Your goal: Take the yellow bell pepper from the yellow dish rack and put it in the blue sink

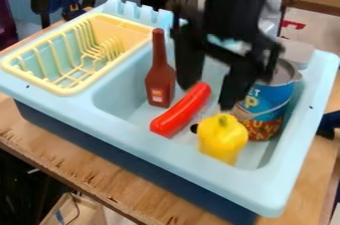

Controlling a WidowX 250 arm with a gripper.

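The black gripper (209,95) hangs over the sink basin, its two fingers apart, with nothing held between them. A red sausage-shaped toy (181,110) lies slanted in the basin, its upper end nearest the gripper, below the gap between the fingers; whether they touch is unclear. Just in front of the right finger is a yellow pepper (222,138). Left of the gripper, a brown bottle (159,77) stands upright against the basin's back left side. On the right stands a blue-labelled can (268,103), partly behind the right finger.
The light blue toy sink (302,154) has raised walls around the basin. A yellow dish rack (73,87) sits at its left. The sink stands on a wooden table (86,157). A blue clamp (51,1) is at the back left.
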